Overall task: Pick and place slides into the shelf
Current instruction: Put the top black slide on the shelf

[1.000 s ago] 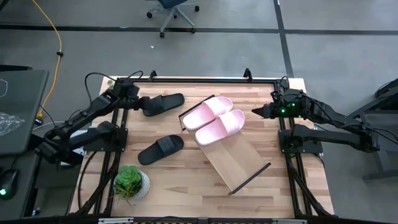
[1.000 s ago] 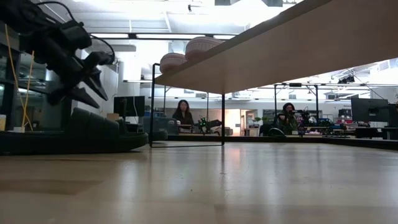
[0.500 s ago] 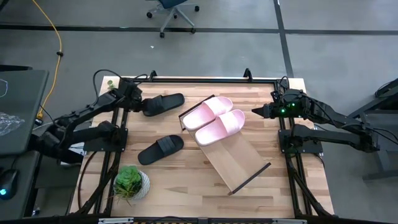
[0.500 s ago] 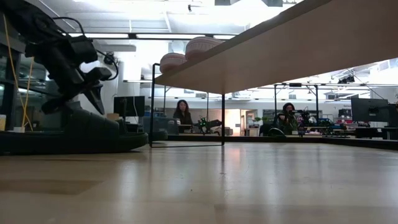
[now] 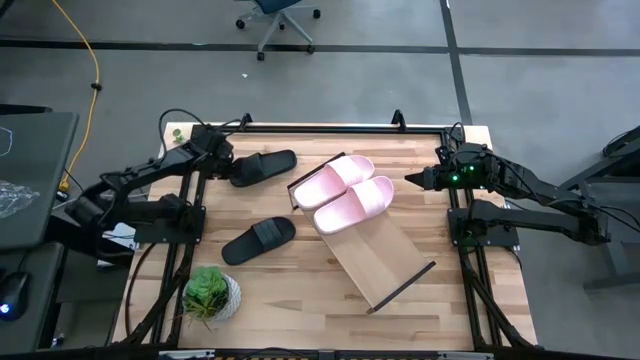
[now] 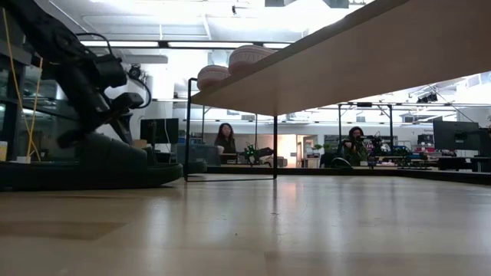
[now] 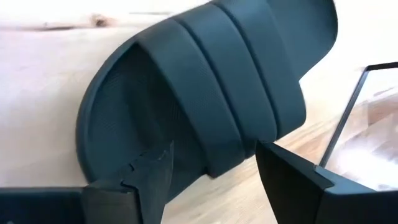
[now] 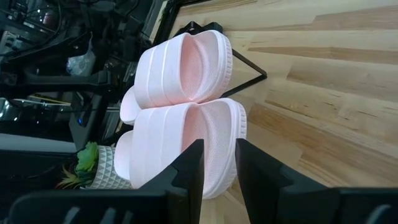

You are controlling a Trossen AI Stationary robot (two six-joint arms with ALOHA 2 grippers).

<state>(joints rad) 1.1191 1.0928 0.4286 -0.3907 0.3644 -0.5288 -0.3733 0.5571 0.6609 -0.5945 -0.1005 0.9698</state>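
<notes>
Slides: four total, two pale pink, two matte black. Pink pair [image 5: 345, 191] sits side by side on the upper-left end of the shelf [image 5: 385, 262], centre of the high view, touching each other. Shelf is one long light-wood board lying diagonally from centre toward lower right, dark rims at both ends. Black slide one [image 5: 263, 166] lies on the tabletop [image 5: 300, 300] in the upper left of the high view, just left of the shelf's upper end. Black slide two [image 5: 259, 239] lies lower, left of centre, apart from the first and off the shelf. One potted plant [image 5: 211, 293] at lower left.

Left gripper [image 5: 226, 164] is at the left end of the upper black slide, fingers part open, nothing held. Left wrist view: both fingers [image 7: 153, 180] stand apart at the slide's toe end, the slide [image 7: 208, 99] filling the frame ahead with its strap across; whether the fingertips touch the sole, cannot tell. Low view shows that gripper [image 6: 115, 103] raised at upper left over the dark slide [image 6: 84, 165] on the table.

Right gripper [image 5: 412, 180] hovers at the right of the high view, near the table's right edge, apart from the pink pair and pointing toward it. Right wrist view: fingers [image 8: 189, 171] stand close with a narrow gap, nothing between them, pink slides [image 8: 183, 112] farther ahead.

Two people sit in the room beyond, low view.
</notes>
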